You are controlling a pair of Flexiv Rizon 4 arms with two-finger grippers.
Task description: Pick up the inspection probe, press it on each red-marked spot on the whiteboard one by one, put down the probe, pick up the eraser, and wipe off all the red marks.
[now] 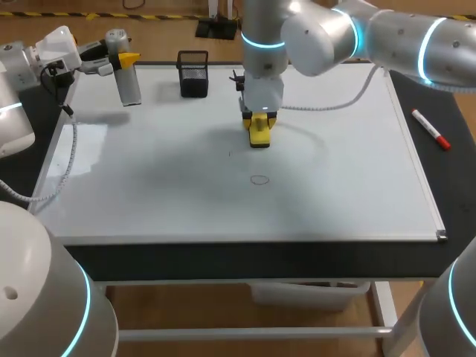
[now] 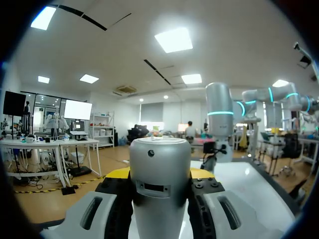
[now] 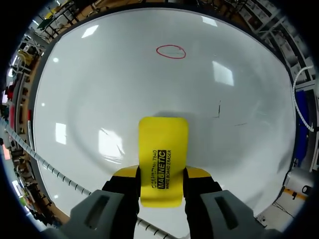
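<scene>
while clamped, eraser (image 3: 163, 159) points toward red ring (image 3: 170, 51)

Head view: from above and behind we look down on the whole whiteboard (image 1: 186, 201), from well off, arms (image 1: 416, 37) entering at both sides.
Left wrist view: close behind our left gripper (image 2: 159, 175), facing level across the room. The probe (image 2: 160, 204) between the fingers fills the near field, our right arm (image 2: 220, 119) ahead of them.
Right wrist view: close behind our right gripper (image 3: 162, 174), facing down on the board. Eraser (image 3: 163, 157) between the fingers, red circle (image 3: 170, 51) ahead.
Shared: head and right wrist views, eraser, circle, board; head and left wrist views, probe, right arm.
</scene>
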